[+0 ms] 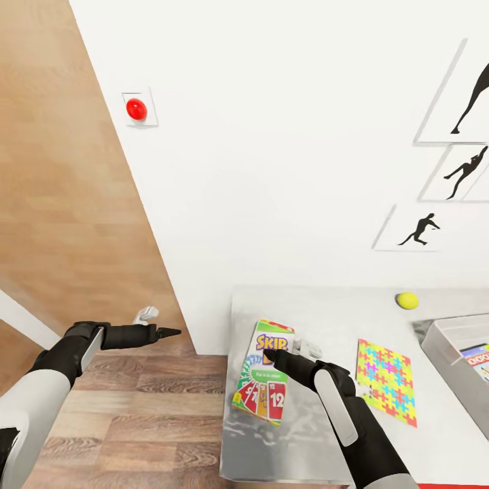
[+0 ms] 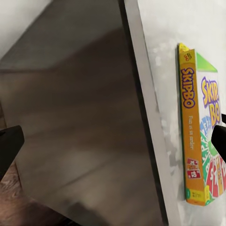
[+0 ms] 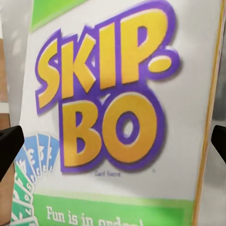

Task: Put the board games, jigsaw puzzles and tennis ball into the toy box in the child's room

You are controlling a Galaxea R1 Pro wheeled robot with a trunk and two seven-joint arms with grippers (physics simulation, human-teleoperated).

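Head view: on the table [image 1: 326, 312] lie one puzzle [image 1: 387, 382], one ball [image 1: 407, 300] and one game [image 1: 265, 372] lettered "SKIP-BO", "Fun is in order" perhaps beneath. A second game [image 1: 479, 358] sits in the bin [image 1: 445, 339]. The right gripper [image 1: 285, 352] hovers over Skip-Bo, spread and empty; the left gripper [image 1: 161, 324] hangs over the floor [image 1: 136, 407], spread, empty.

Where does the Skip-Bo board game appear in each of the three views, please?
Head view: the Skip-Bo board game lies flat at the left end of the table, lower centre, under the right gripper.
Left wrist view: it is at the right edge, seen from its orange side.
Right wrist view: its cover fills most of the picture.
Shared landmark: the yellow-and-purple title lettering on the cover.
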